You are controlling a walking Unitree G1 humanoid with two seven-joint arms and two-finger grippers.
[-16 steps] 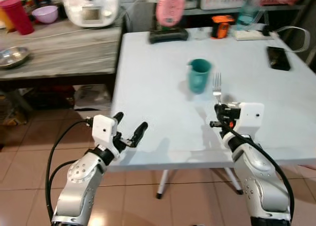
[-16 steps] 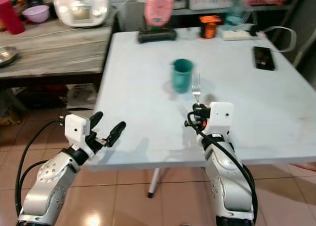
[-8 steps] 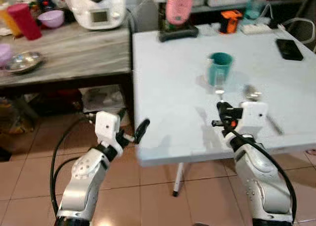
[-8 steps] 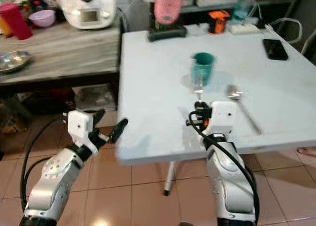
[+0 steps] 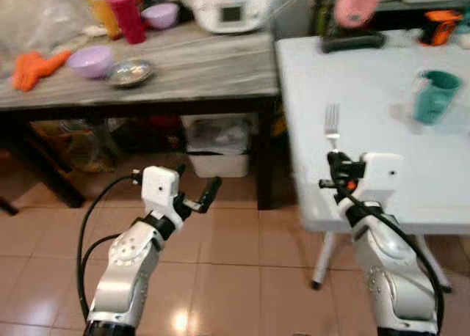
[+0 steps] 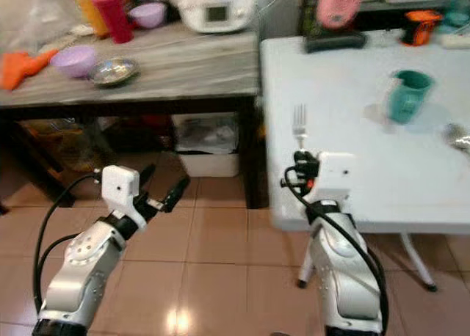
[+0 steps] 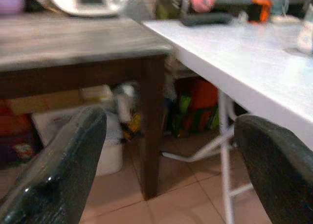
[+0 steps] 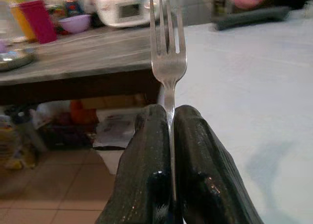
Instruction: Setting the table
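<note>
My right gripper (image 5: 334, 160) is shut on a metal fork (image 5: 332, 123) that is held level, tines forward, over the near left corner of the white table (image 5: 352, 79). The right wrist view has the fork (image 8: 167, 53) clamped between the two black fingers (image 8: 146, 160). A teal cup (image 5: 433, 96) stands on the table at the right. The bowl of a spoon (image 6: 457, 136) lies on the table at the picture's right edge. My left gripper (image 5: 197, 193) is open and empty, out over the tiled floor in front of the wooden side table (image 5: 147, 64).
The wooden side table carries a purple bowl (image 5: 91, 60), a steel dish (image 5: 128, 72), a red cup (image 5: 126, 16) and a white appliance (image 5: 231, 2). Boxes and bags (image 5: 217, 141) sit under it. A pink object on a black base (image 5: 356, 9) stands at the white table's far edge.
The view has swung left, so the white table now sits at the right and the wooden side table fills the left. The right gripper still holds the fork level.
</note>
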